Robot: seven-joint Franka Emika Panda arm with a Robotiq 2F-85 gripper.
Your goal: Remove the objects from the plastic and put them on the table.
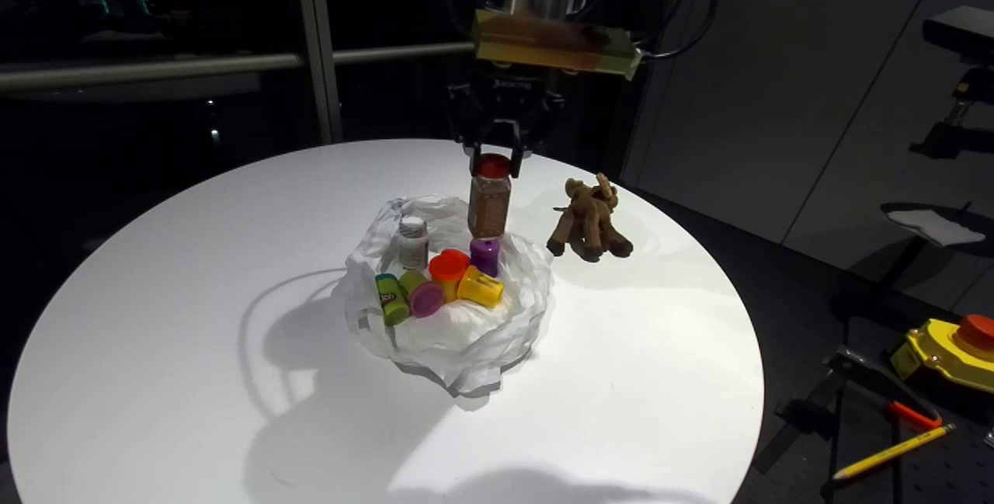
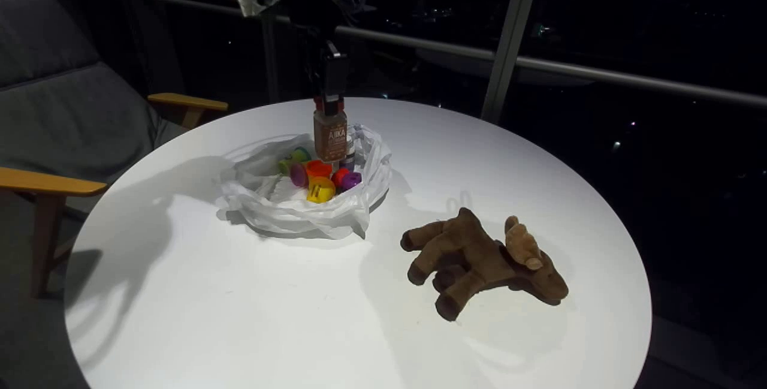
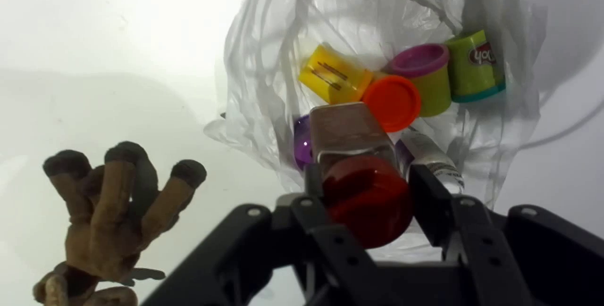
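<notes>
Black jaws, closed on the red lid (image 3: 370, 202) of a clear square jar (image 1: 489, 207), hold it over a crumpled white plastic bag (image 1: 458, 327) of coloured tubs (image 3: 392, 102).

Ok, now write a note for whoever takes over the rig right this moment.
Gripper: closed on the red-lidded clear jar of brown contents, held above the open white plastic bag.
In the bag: white bottle, shiny purple item, yellow tub, orange-lidded tub, green tub with magenta lid, green tub with teal lid, partly hidden red item.
Done: jar raised, not yet set down. A brown plush moose lies on the round white table outside the bag; whether it came from the bag isn't shown.
Left: put the jar on the table, then take out the bag's remaining items.
</notes>
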